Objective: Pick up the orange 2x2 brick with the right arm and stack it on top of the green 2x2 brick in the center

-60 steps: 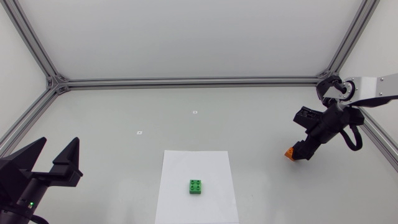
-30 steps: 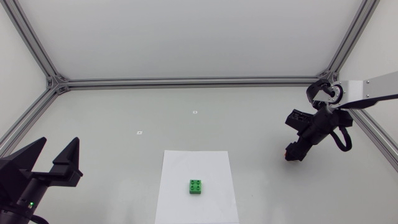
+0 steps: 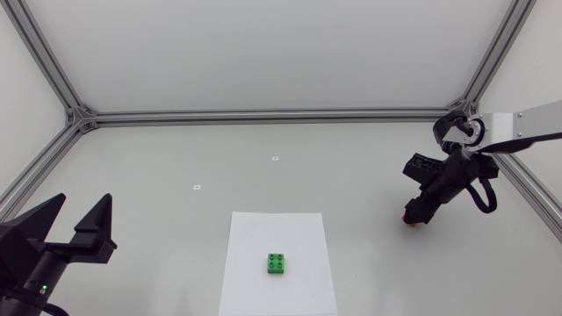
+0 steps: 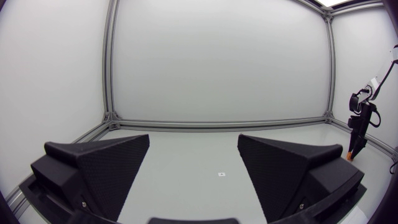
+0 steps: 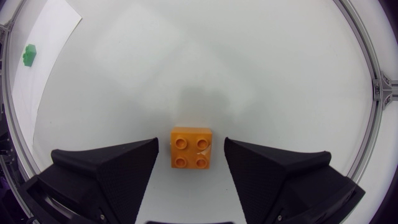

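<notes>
Table (image 3: 176, 158): a matte, pale grey surface is being bordered by ribbed aluminium rails (image 3: 263, 115), with smooth white panels rising behind them. Two small square markers (image 3: 275, 159) are being carried on it.

Paper sheet (image 3: 263, 233): a flat white rectangle is being shown at front centre. The green 2x2 brick (image 3: 277, 263), glossy plastic with four round studs, is being borne on it.

Orange 2x2 brick (image 5: 191, 147): glossy, studs up, it is being kept on the table at the right side, well apart from the green one.

Right gripper (image 5: 191, 144): its textured black wedge fingers are being held apart around the orange brick, with a gap at each side and nothing gripped.

Left gripper (image 4: 194, 146): it is being held wide apart and empty at the near left.
</notes>
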You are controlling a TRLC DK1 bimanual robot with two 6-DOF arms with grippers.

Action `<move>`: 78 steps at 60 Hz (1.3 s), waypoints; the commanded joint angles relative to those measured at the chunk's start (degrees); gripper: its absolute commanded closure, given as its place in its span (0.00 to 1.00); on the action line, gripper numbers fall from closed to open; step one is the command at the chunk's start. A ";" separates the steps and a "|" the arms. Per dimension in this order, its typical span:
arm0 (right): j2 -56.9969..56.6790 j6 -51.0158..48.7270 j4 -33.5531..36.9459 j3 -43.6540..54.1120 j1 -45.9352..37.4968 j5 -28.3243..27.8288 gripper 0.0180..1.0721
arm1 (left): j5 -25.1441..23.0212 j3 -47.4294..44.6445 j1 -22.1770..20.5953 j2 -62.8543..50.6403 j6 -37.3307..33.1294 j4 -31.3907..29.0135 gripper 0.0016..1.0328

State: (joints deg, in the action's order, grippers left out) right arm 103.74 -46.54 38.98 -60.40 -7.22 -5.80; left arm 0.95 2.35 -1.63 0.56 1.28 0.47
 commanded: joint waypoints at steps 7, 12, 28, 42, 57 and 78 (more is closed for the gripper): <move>0.85 -0.92 0.31 -1.03 -0.33 0.09 0.30 | -0.16 -2.35 0.05 0.32 -0.40 -0.65 0.04; 0.93 -1.00 0.31 -1.12 -0.42 0.09 0.30 | -0.16 -2.35 0.05 0.32 -0.31 -0.65 0.04; 1.81 -1.71 0.31 -1.12 -0.86 0.44 0.30 | -0.16 -2.35 0.05 0.32 -0.31 -0.65 0.04; 1.81 -2.23 0.39 -1.39 -1.04 0.44 0.37 | -0.16 -2.35 0.05 0.32 -0.31 -0.65 0.04; 2.16 -2.76 0.31 -1.12 -0.86 0.53 0.44 | -0.16 -2.35 0.05 0.32 -0.31 -0.65 0.04; 2.34 -3.03 -0.05 -0.42 -0.60 0.09 0.56 | -0.16 -2.35 0.05 0.32 -0.31 -0.65 0.04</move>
State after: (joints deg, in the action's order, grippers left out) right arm 105.21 -48.07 38.98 -60.77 -7.97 -5.63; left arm 0.95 2.35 -1.63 0.56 1.30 0.47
